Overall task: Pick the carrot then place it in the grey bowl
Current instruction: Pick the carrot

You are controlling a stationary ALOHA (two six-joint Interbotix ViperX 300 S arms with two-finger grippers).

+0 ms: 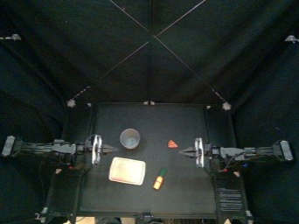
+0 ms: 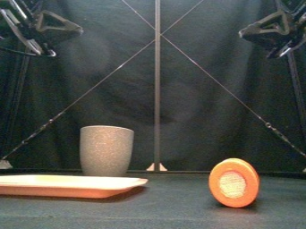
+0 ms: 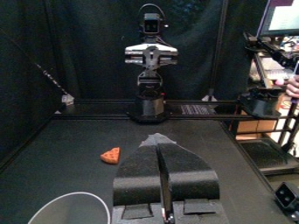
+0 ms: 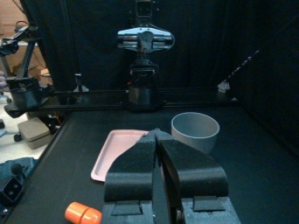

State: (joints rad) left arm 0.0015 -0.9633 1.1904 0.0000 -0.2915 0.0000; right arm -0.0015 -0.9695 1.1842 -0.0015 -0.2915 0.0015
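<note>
A small black table [image 1: 187, 122] was set inside a booth closed in by black curtains. The back curtain [image 1: 152, 44] was hung behind the table's rear edge, and its soft folds and creases were picked out faintly by the light. A right side curtain [image 3: 70, 52] was drawn along the table's right edge, and a left side curtain [image 4: 260, 35] along its left edge. The table's matte surface was dimly and evenly lit. Past the open front edge, a brighter room [image 4: 47, 61] could be glimpsed.

Open surface [image 1: 193, 188] lay around the carrot [image 1: 156, 180]; only the tray [image 1: 128, 170] sat just beside it, the cup [image 1: 129, 136] farther back.
</note>
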